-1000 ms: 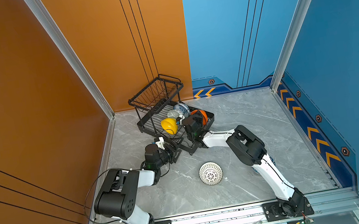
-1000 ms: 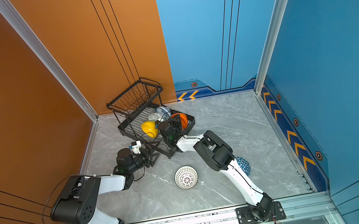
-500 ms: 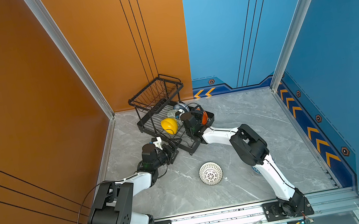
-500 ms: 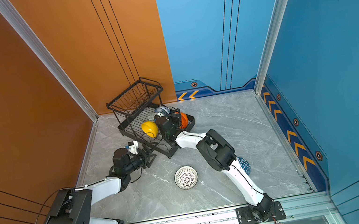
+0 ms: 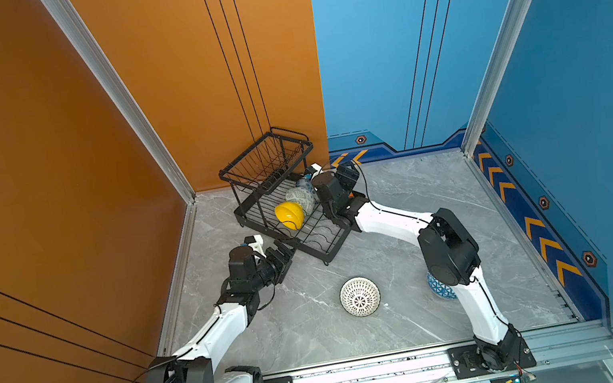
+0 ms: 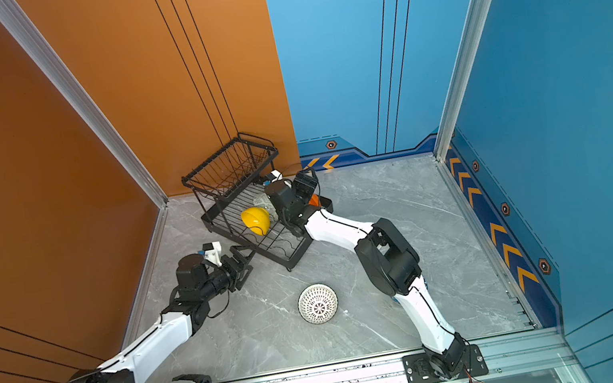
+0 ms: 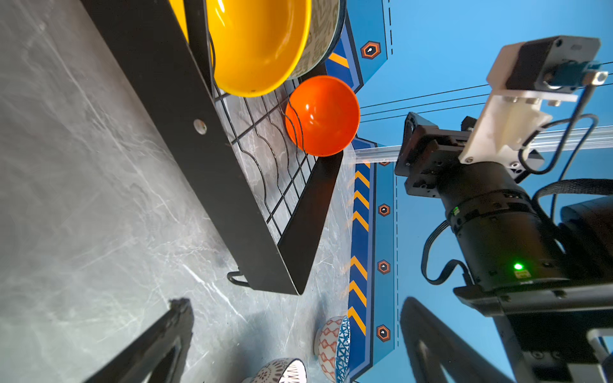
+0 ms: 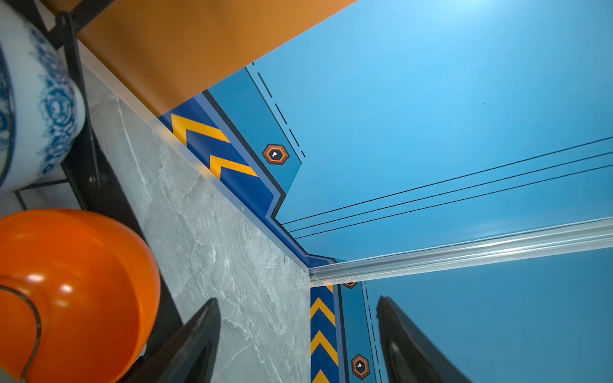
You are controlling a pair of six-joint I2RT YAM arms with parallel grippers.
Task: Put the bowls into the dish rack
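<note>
Bowls stood on edge in the long tray of a black wire dish rack (image 5: 316, 237), which sat at an angle on a grey marbled tabletop (image 5: 321, 341) close to the corner of the orange wall. In both top views a yellow bowl (image 5: 290, 215) leaned in the curved dividers, with a pale green geometric bowl (image 5: 301, 198) just behind it and a white-and-blue floral bowl (image 5: 304, 183) behind that, below the raised basket (image 5: 266, 161). An orange bowl (image 7: 321, 116) stood on edge against the tray's far rim, shown most plainly by the left wrist camera. The right gripper (image 8: 297, 300) hung just beside the orange bowl, its fingers (image 8: 199, 341) spread apart with only tabletop and blue wall between them, gripping nothing. The left gripper (image 5: 282, 255) lay low, just short of the tray's near corner, with its fingers wide apart and nothing held. Two bowls lay outside the rack. A white lattice bowl (image 5: 359, 296) was upright on the open tabletop between the arms. A blue triangle-patterned bowl (image 5: 441, 291) was well apart from the rack and largely hidden behind the right arm (image 5: 449, 248); whether it sat upright could not be told.
</note>
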